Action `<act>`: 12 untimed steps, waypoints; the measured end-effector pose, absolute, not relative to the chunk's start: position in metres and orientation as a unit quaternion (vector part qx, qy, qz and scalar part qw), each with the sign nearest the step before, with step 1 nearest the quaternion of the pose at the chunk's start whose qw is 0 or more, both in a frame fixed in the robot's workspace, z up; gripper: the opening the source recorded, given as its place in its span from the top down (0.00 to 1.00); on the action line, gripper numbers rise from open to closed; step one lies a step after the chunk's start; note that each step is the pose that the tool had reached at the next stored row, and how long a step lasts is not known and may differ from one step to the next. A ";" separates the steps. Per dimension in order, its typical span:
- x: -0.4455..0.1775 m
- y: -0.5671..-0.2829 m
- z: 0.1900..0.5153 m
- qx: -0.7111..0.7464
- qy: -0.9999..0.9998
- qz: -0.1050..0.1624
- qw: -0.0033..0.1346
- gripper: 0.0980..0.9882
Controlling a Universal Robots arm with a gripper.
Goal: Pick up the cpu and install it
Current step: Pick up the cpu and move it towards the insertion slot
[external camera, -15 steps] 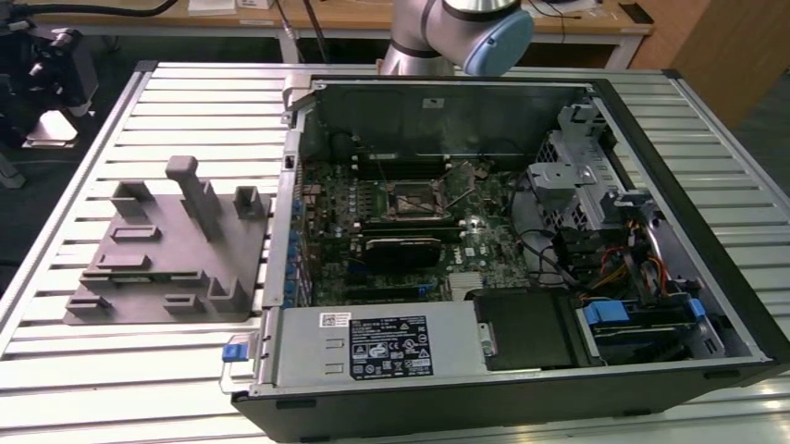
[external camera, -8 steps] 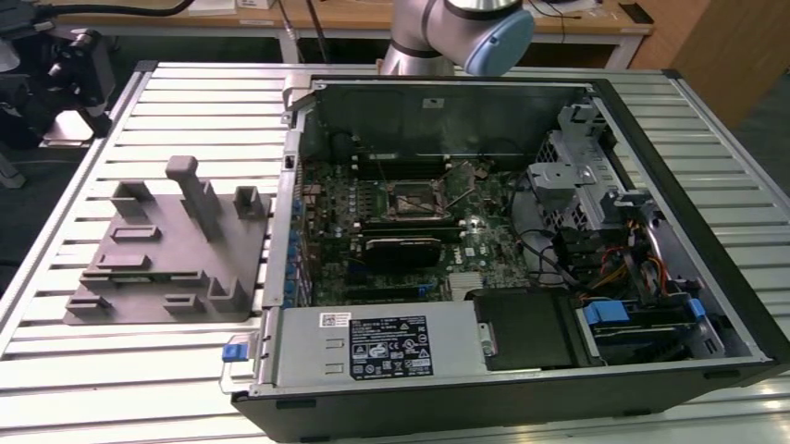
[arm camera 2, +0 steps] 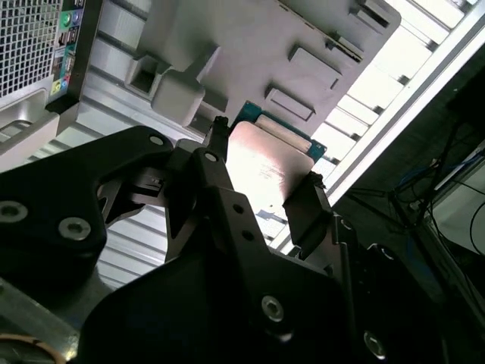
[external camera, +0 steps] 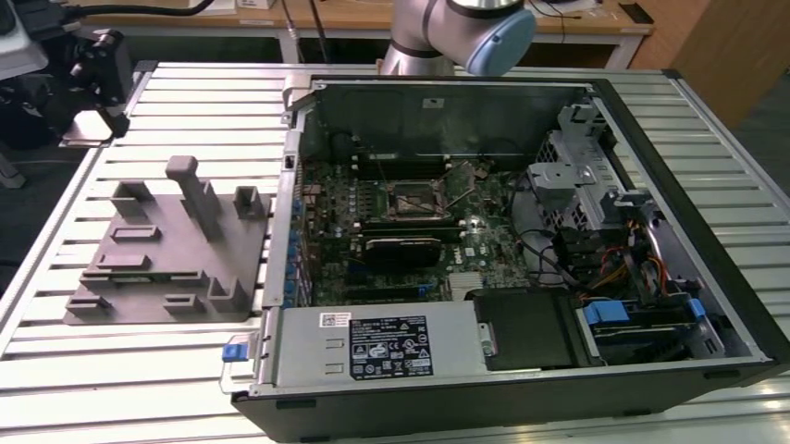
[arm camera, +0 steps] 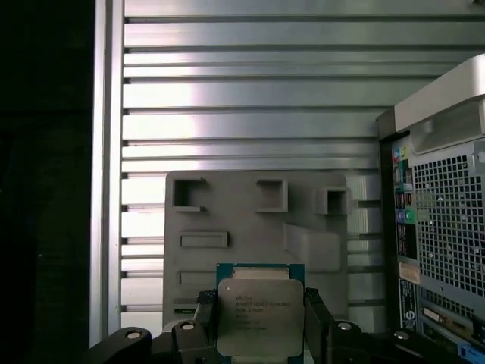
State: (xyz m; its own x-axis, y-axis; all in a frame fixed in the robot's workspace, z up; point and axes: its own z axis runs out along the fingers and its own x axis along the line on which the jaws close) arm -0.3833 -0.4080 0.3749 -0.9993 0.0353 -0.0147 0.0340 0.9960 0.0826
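Observation:
The cpu (arm camera: 260, 318), a small square chip with a pale silver top on a green board, is clamped by two opposite edges between the black fingers of my gripper (arm camera: 260, 307). It hangs in the air beyond the grey fixture (arm camera: 250, 227). In the second wrist view the cpu's (arm camera 2: 267, 155) pale face shows between the fingers of the gripper (arm camera 2: 264, 163). In the exterior view the gripper (external camera: 96, 129) hangs at the far upper left, beyond the fixture (external camera: 173, 250). The black-framed socket (external camera: 412, 197) lies on the motherboard inside the open computer case (external camera: 691, 277).
The case lies on its side on a slatted aluminium table (external camera: 124, 370), its port side (arm camera: 439, 227) facing the fixture. Inside are a drive cage (external camera: 580, 185), cables and a power supply (external camera: 383, 347). The arm's base (external camera: 457, 32) stands behind the case. Black equipment sits off the table's left edge.

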 end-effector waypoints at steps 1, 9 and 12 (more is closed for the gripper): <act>-0.381 -0.408 0.375 0.017 0.999 0.041 0.008 0.50; -0.362 -0.408 0.375 0.017 0.999 0.041 0.008 0.50; -0.353 -0.408 0.375 0.017 0.999 0.041 0.007 0.50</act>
